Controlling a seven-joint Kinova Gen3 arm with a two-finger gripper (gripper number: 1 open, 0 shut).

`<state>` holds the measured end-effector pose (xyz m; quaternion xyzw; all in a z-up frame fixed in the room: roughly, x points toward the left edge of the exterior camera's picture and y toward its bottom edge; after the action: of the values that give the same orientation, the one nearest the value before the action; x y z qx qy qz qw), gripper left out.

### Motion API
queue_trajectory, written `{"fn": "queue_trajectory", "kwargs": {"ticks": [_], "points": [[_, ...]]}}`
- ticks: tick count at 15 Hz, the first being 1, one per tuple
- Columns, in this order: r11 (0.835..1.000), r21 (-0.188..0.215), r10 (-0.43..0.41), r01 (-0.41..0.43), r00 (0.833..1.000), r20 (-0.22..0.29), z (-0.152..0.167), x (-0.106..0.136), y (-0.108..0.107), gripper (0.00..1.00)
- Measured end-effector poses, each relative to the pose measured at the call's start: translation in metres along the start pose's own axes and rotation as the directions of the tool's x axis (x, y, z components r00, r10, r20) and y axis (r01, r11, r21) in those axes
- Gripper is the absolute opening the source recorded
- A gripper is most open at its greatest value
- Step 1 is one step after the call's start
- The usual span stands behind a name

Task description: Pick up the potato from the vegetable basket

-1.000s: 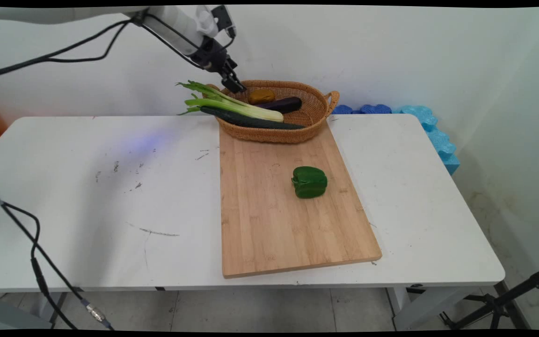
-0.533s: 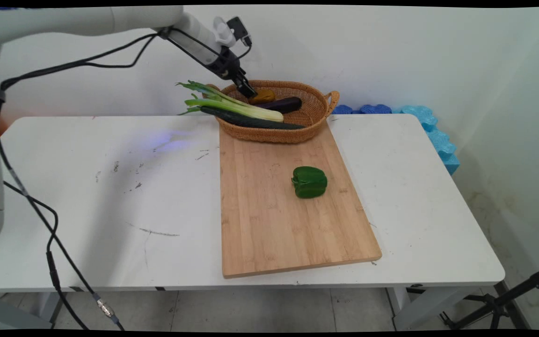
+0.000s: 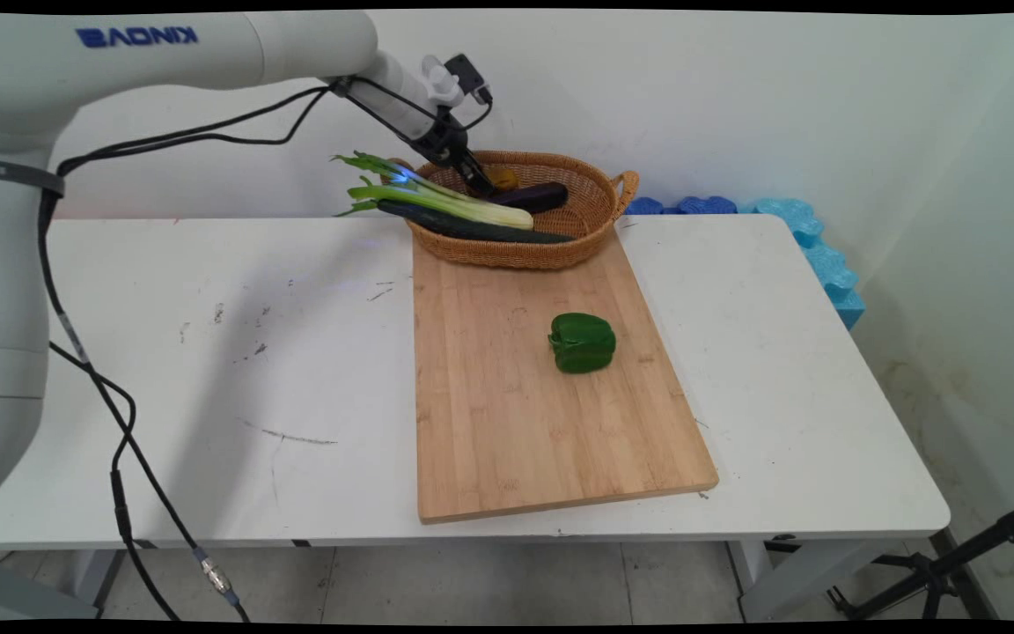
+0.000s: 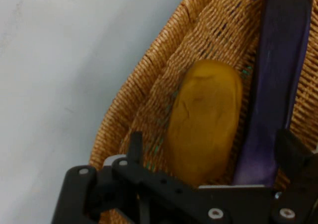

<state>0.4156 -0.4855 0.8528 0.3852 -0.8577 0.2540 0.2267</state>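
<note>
Item: gripper (image 4: 208,157), fingers spread wide, holding nothing; I had it inside the wicker basket (image 3: 595,231) at the tabletop's far edge, straddling the yellow-brown potato (image 4: 203,119). Purple eggplant (image 4: 276,85) lay just beside. Green pepper (image 3: 582,342) sat mid cutting board (image 3: 507,423).

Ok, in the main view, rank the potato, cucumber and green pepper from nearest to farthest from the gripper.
Measured from the gripper:
1. Potato, in the basket at the fingertips.
2. Cucumber, along the basket's near edge.
3. Green pepper, out on the cutting board.
</note>
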Motion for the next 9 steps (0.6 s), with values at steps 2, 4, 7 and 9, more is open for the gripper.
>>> {"fn": "queue_trajectory", "kwargs": {"ticks": [2,4,7,9], "points": [[1.0,0.0,-0.013,0.013,1.0,0.003,0.008,0.001,0.002,1.0],[1.0,0.001,-0.026,0.026,1.0,0.004,0.015,0.001,0.003,1.0],[0.999,0.003,-0.038,0.038,0.999,0.006,0.022,0.002,0.005,1.0],[0.999,0.005,-0.048,0.048,0.999,0.007,0.026,0.002,0.006,0.0]]}}
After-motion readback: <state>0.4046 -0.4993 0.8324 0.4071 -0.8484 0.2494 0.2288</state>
